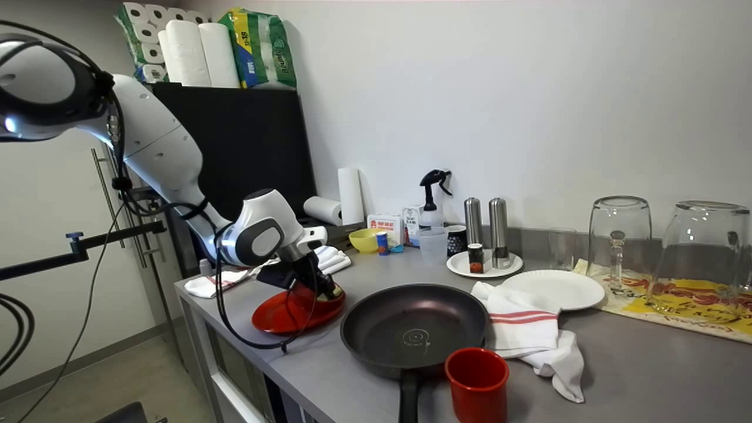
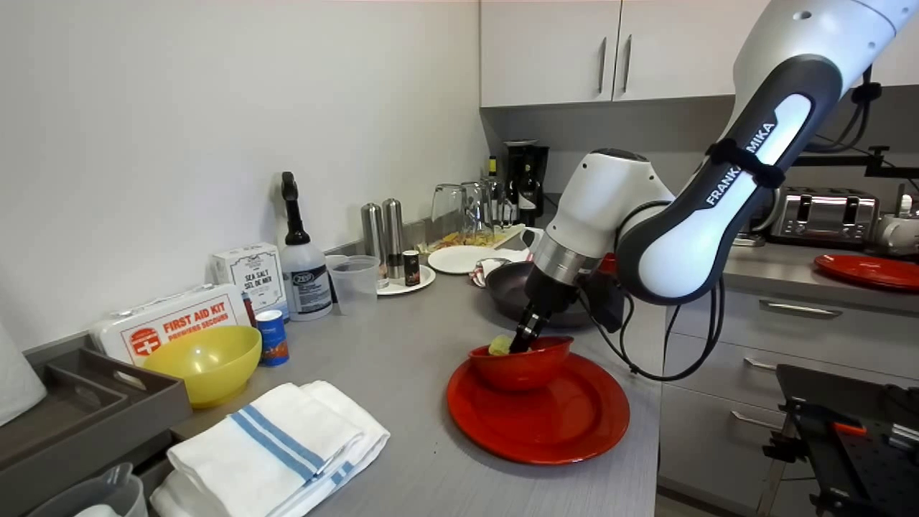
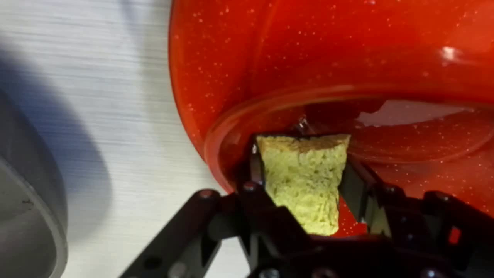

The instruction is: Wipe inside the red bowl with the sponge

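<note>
Your gripper (image 3: 303,173) grips the sponge (image 3: 307,193), with one finger bearing on each side of it, as you see in the wrist view. The held sponge is inside the bowl (image 2: 520,372), close to one side of the rim. In an exterior view, part of the sponge shows above the rim, next to the fingertips. Whether the sponge presses on the inner surface, you cannot tell.

The bowl rests on the plate (image 2: 538,441), off centre and toward the plate's edge. The plate lies on the counter (image 2: 402,459), near the front edge.

The pan (image 1: 411,326) stands near the plate, apart from it. The cup (image 1: 477,388) stands beside the pan's handle; you cannot tell whether the two touch. The cloth (image 1: 523,329), white with red stripes, lies just beside the pan.

In an exterior view, you find the towels (image 2: 287,445) folded to the left of the plate. The kit (image 2: 183,316), the sprayer (image 2: 309,287) and two mills (image 2: 373,233) stand along the wall (image 2: 323,108).
</note>
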Tool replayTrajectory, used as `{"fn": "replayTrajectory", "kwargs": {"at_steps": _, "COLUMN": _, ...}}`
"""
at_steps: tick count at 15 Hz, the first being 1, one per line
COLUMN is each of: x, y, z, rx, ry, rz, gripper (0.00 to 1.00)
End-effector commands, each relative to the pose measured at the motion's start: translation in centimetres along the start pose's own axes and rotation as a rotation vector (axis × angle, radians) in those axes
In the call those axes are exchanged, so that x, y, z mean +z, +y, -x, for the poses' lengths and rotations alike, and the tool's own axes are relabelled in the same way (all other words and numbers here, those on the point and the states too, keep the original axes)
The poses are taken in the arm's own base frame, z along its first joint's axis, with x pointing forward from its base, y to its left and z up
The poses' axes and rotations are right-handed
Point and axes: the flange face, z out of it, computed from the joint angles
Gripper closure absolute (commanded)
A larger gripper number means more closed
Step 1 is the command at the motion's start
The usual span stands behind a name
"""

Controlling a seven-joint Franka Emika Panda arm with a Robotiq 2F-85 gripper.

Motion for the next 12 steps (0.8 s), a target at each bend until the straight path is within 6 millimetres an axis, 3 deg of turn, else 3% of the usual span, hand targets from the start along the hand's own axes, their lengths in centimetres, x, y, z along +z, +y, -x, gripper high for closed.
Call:
{"fn": "replayTrajectory", "kwargs": {"at_steps": 1, "x": 0.2, "y": -0.6, "z": -0.2, "rx": 0.003, "ry": 0.013, "rz": 0.017, "gripper": 0.75}}
{"fn": "replayTrajectory", "kwargs": {"at_steps": 12, "x": -0.7, "y": -2.6, "z": 0.0, "rx": -0.021, "ry": 0.01, "rz": 0.006, "gripper": 0.75}}
